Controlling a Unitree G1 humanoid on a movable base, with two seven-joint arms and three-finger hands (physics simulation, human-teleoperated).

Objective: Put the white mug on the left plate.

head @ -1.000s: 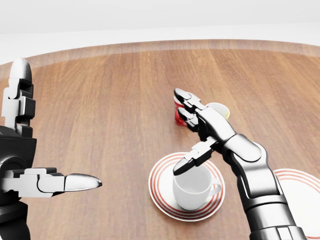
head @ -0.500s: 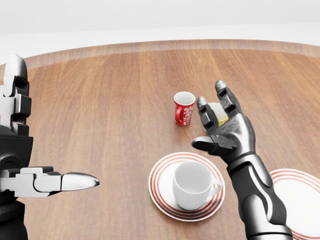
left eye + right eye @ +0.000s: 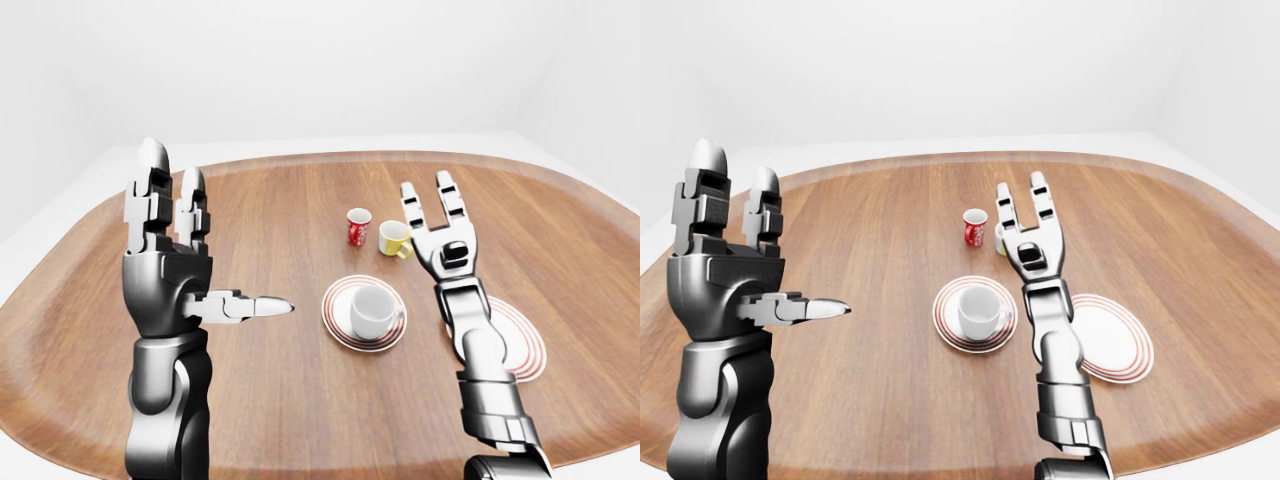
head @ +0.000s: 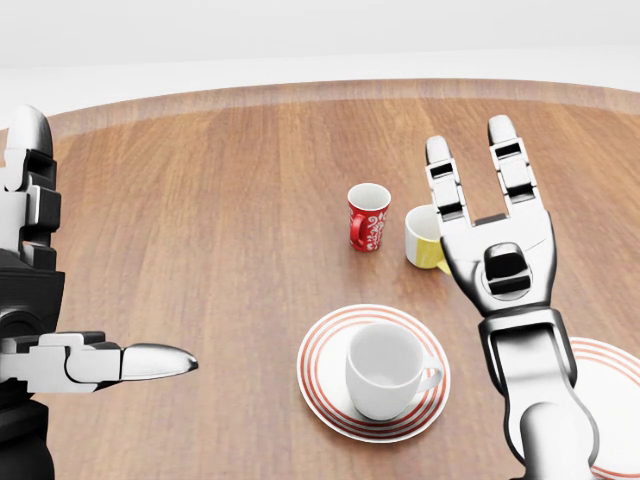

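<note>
Already white mug (image 4: 384,370) sits upright on left plate (image 4: 322,398), handle toward view's right. Right hand (image 4: 492,225) raised above table (image 4: 200,200), fingers spread, empty. Left hand (image 3: 170,250) likewise spread, holding nothing. Placement looks done; next, only keep arms clear.

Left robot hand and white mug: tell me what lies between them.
Only bare wood table and the plate's rim lie between the left robot hand and the white mug, seen in the head view.
</note>
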